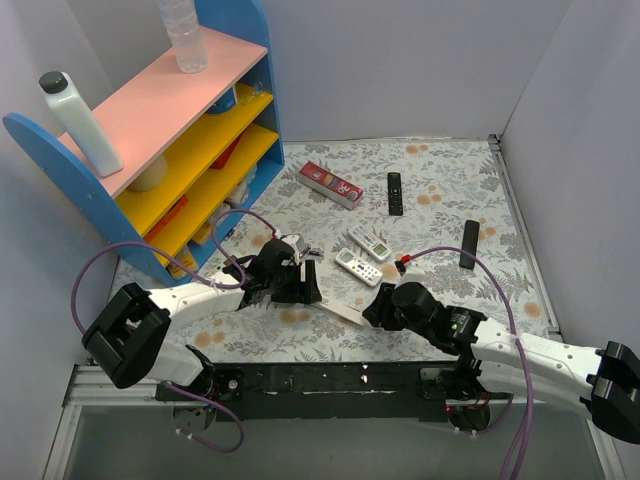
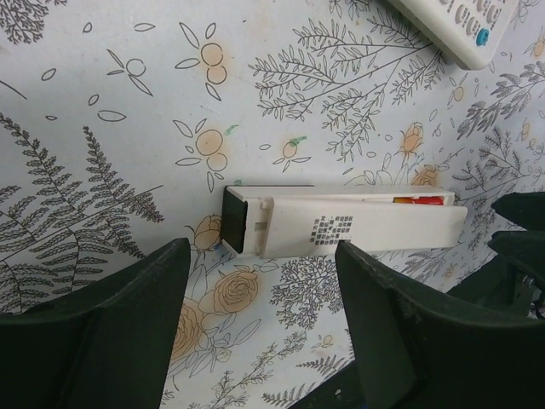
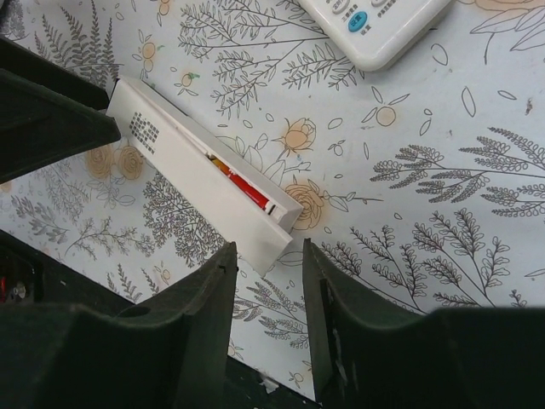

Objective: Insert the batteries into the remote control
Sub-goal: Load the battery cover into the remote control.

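Left gripper (image 2: pixel 262 256) spread wide and holding nothing, dark fingers (image 2: pixel 111 332) standing off either side of the remote control (image 2: pixel 341 226) without touching it. Right gripper (image 3: pixel 268 251) parted more narrowly, fingertips flanking one end corner of the same slim white bar. Cloth visible between the bar and one finger; contact with the other impossible to tell.

Remote control flat on the floral tablecloth (image 1: pixel 440 170), toward the near side of the table, between the two grippers: square dark end by the left one, opposite end at the right one. Back cover sitting off line with the body, leaving a slit along one long side, with a red battery (image 3: pixel 243 186) showing inside. Rest of the compartment covered, so number of cells inside not readable.

From above, only a thin white sliver of the bar visible between the two black wrists, its right end lost under the right gripper. Wider white remote (image 3: pixel 375 25) with buttons lying just beyond, cropped by the frame edge in both wrist views. Small dotted patch on the cover too fine to read.
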